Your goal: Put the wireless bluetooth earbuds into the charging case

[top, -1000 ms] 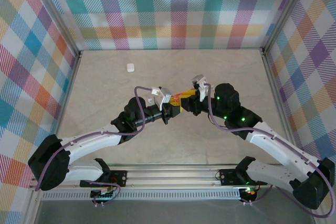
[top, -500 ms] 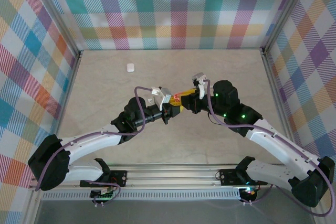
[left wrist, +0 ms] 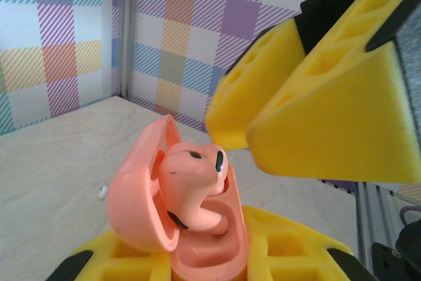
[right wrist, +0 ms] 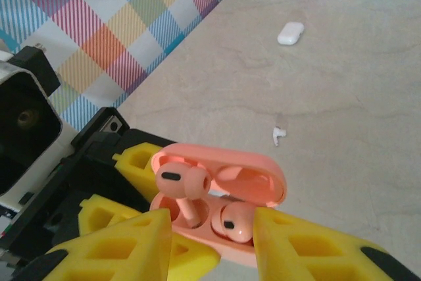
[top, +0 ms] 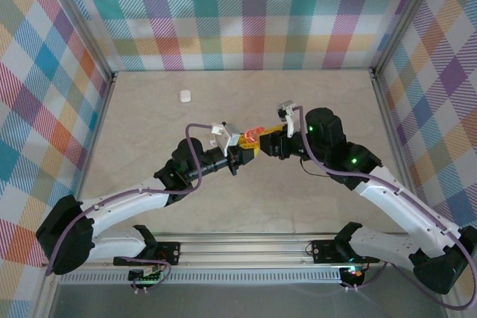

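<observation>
The left gripper is clamped on the open pink case, and the right gripper hangs just over it with fingers spread, gripping nothing. One pink bud sits deep in its socket, while the other pink bud stands high in its own. A white bud lies on the table, apart from a white case.

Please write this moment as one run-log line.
left hand holds open pink case | right hand open near case | one pink earbud sticking up
</observation>
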Action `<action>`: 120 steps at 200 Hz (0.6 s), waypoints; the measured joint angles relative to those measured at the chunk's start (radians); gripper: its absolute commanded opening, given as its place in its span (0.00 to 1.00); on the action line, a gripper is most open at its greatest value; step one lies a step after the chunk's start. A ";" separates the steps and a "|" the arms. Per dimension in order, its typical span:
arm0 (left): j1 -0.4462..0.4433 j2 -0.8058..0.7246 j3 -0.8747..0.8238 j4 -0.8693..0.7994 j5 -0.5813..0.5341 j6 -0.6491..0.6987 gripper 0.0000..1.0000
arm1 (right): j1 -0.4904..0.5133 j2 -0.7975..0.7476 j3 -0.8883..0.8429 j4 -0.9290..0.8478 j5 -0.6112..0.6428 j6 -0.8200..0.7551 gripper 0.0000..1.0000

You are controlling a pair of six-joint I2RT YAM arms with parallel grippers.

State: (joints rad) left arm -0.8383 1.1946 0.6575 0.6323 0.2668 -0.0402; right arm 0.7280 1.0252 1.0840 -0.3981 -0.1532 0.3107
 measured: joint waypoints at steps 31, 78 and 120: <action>0.000 0.000 0.000 -0.012 0.000 0.021 0.00 | 0.000 0.012 0.077 -0.087 -0.025 0.008 0.33; 0.000 0.001 0.004 -0.064 0.000 0.041 0.00 | 0.000 0.042 0.165 -0.188 -0.047 0.012 0.27; 0.000 0.001 0.015 -0.085 0.001 0.042 0.00 | 0.000 0.121 0.222 -0.253 -0.095 0.014 0.29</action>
State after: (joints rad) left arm -0.8383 1.1957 0.6724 0.5472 0.2676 0.0021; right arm 0.7280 1.1465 1.3060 -0.6510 -0.2481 0.3252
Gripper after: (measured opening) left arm 0.193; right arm 0.282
